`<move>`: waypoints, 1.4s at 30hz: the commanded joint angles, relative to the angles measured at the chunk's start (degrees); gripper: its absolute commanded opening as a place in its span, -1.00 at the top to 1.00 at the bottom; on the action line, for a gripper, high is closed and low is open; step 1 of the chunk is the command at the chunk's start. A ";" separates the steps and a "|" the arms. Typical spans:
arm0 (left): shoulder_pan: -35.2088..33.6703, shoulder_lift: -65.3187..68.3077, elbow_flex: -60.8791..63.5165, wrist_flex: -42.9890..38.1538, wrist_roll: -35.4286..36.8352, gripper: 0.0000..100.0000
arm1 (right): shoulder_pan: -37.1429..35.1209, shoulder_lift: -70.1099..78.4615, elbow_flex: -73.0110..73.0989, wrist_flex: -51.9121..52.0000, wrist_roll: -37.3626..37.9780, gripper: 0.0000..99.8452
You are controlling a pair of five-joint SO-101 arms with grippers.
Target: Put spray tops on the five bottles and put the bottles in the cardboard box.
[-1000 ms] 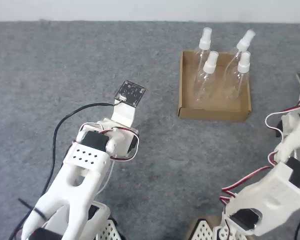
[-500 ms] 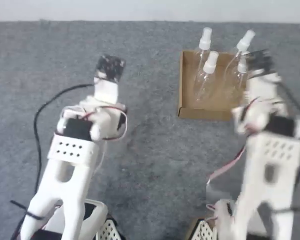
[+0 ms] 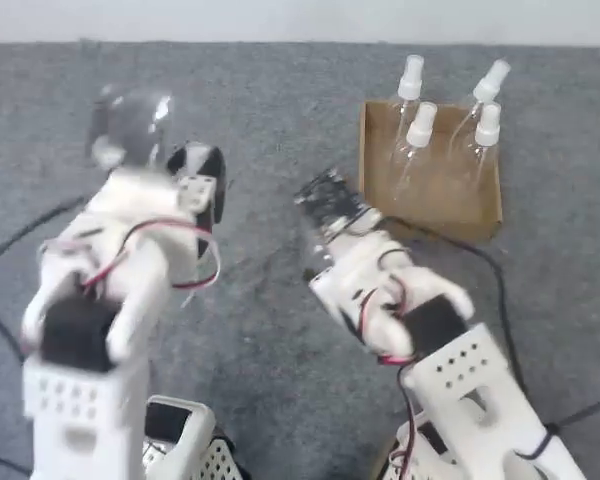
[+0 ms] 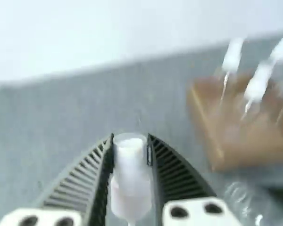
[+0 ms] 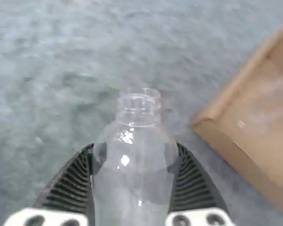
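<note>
At the right claw (image 5: 134,148): jaws shut narrow round the shoulder of a clear bottle (image 5: 132,174); its neck is bare, no top on it, and it is held off the table with a corner of the cardboard box (image 5: 254,117) near by
Left claw (image 4: 130,140): closed on a white spray top (image 4: 129,179), gripped by its sides between the ribbed pads, out over bare table and well apart from the box
Bottle, handling: looks empty and thin-walled, so probably very light and easy to dent; smooth and glossy, likely to slip or twist in the jaws once the top is turned on it
Bottle, where to hold: on the body below the shoulder, as now, firm but not crushing; neck and thread kept free
Spray top, handling: small, stiff and light by the look of it; best gripped on the collar so it goes square onto the thread; whether a dip tube hangs under it I cannot tell
Cardboard box: four capped bottles (image 3: 412,140) stand upright inside, filling much of it; the fifth will need a gap between them
Table (image 3: 280,90): grey, felt-like cover; probably grippy and a little soft, so a tall light bottle could topple when set down
Room: pale plain wall (image 3: 280,20) along the far edge of the table
</note>
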State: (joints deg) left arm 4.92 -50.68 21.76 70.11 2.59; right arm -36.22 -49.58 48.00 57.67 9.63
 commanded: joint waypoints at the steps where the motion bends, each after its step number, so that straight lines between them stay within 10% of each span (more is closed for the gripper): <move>1: -0.26 -7.82 -3.30 -2.37 4.75 0.95 | -3.82 -2.33 3.08 -5.93 -0.53 0.99; 21: -5.45 -10.90 6.81 -23.38 21.71 0.95 | -16.22 -2.42 16.26 -33.80 -1.14 0.99; 42: -5.54 -11.08 4.70 -15.12 21.36 0.95 | -15.87 -2.42 16.53 -33.27 -1.14 0.99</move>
State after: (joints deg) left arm -0.53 -60.62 31.78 54.73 23.87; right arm -52.13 -49.67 64.97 25.23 9.01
